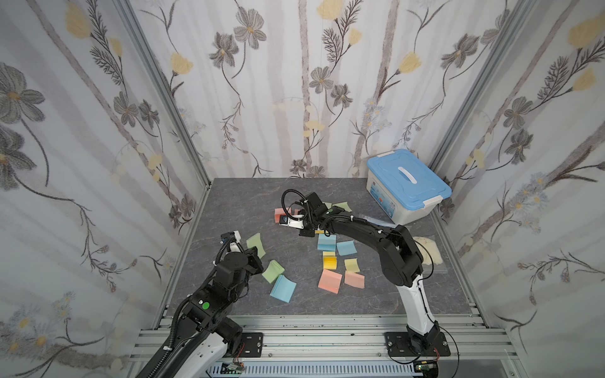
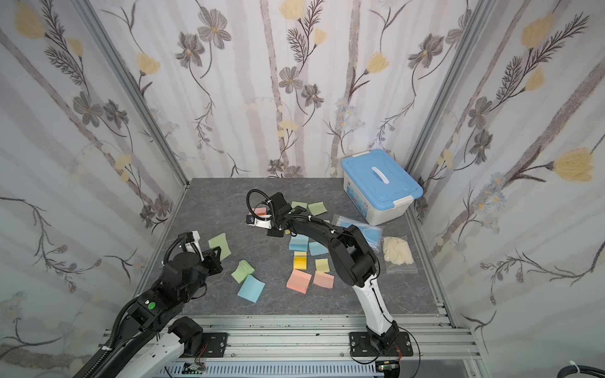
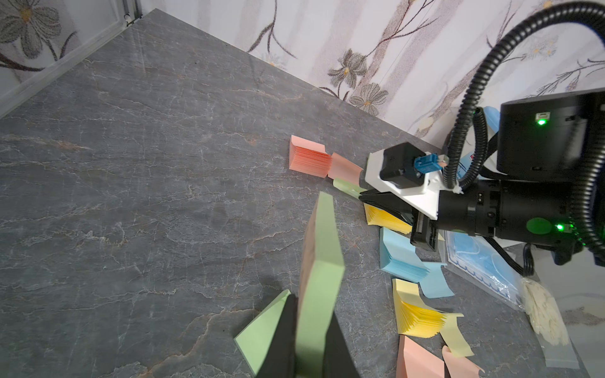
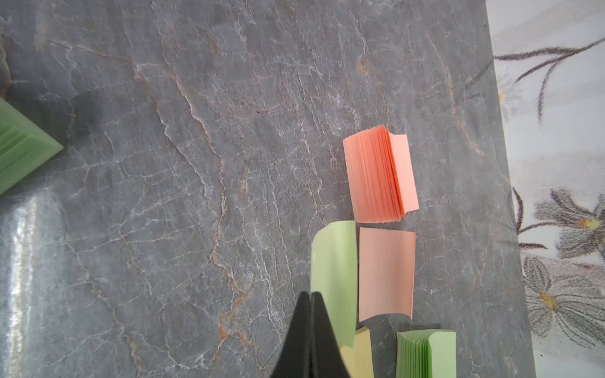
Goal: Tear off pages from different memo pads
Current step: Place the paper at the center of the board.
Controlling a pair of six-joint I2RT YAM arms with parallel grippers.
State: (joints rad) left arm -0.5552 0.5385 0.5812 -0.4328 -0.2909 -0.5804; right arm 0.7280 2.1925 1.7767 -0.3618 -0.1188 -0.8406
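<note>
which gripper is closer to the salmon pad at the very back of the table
Right. The right gripper, jaws shut, sits just short of the salmon pad. The left gripper is farther off, toward the near left of the table, clamped on a green pad.

A lab robot cell: aluminium frame (image 1: 163, 95), floral-papered panel walls (image 1: 278, 81), stone-look tabletop (image 1: 235, 203), slotted mounting rails (image 1: 311, 340) in front
</note>
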